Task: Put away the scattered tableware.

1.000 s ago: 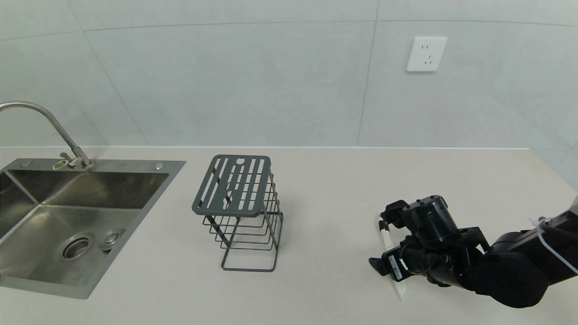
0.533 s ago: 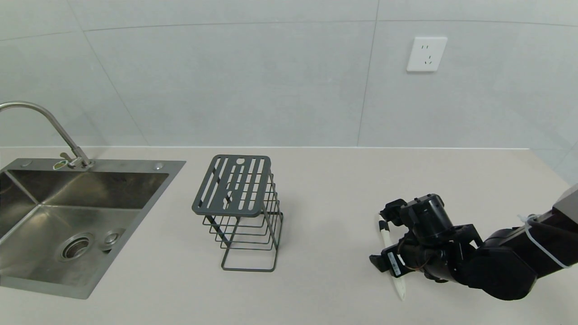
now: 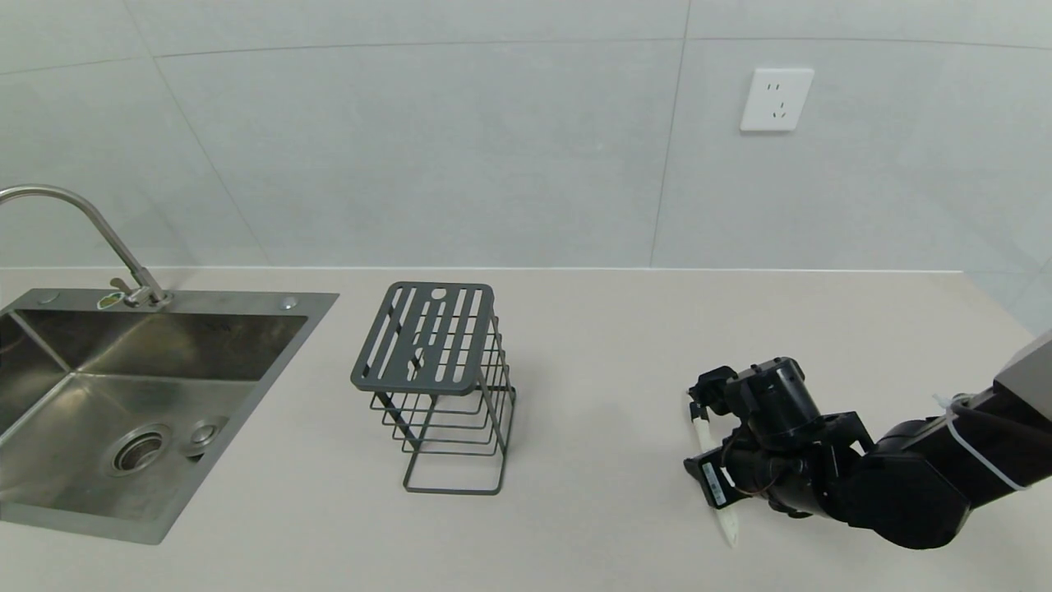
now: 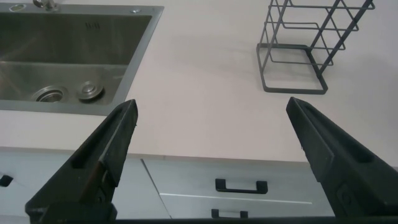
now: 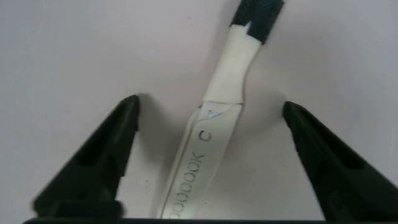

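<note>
At the lower right of the head view, the right pincer (image 3: 703,436) sits low over the smooth pale tabletop (image 3: 592,395). Its black fingers are spread on both sides of a slim white utensil (image 3: 726,526) with a black end. The right wrist view adds small print on the utensil. The left pincer (image 4: 211,107) is also spread, before the steel sink (image 4: 74,43) and the dark wire rack (image 4: 292,62).

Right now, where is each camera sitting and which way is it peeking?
Head view: on the head, facing forward and down at sink, rack, white utensil; right arm shows.
Left wrist view: on the left wrist, facing the counter's front edge; open left pincer shows.
Right wrist view: on the right wrist, facing down at the utensil; open right pincer shows.
Shared: head and left wrist see sink and rack; head and right wrist, the utensil.
</note>
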Tool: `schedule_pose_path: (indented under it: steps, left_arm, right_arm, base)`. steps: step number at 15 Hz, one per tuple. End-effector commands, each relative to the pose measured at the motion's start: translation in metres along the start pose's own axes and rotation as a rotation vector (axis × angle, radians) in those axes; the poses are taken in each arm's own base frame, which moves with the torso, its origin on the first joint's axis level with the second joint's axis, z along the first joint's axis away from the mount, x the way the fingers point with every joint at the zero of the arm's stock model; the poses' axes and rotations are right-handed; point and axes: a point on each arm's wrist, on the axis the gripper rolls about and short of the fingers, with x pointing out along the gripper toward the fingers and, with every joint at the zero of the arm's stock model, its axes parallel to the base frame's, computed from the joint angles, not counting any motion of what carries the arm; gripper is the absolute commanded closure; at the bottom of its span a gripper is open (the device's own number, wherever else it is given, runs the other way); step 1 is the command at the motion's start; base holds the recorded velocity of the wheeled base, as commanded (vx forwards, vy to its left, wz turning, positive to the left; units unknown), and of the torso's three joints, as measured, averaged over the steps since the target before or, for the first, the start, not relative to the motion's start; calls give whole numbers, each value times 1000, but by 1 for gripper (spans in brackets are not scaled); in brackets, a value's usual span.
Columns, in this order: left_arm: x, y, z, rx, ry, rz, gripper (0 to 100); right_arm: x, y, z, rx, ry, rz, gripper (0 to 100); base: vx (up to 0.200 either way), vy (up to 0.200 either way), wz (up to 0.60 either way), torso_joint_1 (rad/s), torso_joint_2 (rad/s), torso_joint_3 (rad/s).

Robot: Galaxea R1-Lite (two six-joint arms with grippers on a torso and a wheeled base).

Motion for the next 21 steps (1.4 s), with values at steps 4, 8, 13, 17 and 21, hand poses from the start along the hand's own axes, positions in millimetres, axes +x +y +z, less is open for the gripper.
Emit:
schedule_pose_path:
  steps: [4,8,13,17,21]
  left_arm:
    - [0,0,0,0,0,0,0]
    - [0,0,0,1,0,0,0]
    - [0,0,0,1,0,-1,0]
    - [0,0,0,1,0,-1,0]
    - [0,-1,5,46,-54,-22,0]
  right_arm:
    - [3,-3,-8,-3,32,-10,100]
    - [-14,0,34,-8,-144,28,100]
    - [-70,13,47,-113,-349,103,100]
    - [-99,8,39,-119,-432,165,100]
    - [-117,1,15,-197,-541,229,100]
  base:
    - [0,0,0,0,0,0]
    - [0,0,0,0,0,0]
    - [0,0,0,0,0,0]
    - [0,0,0,0,0,0]
    - [0,0,0,0,0,0]
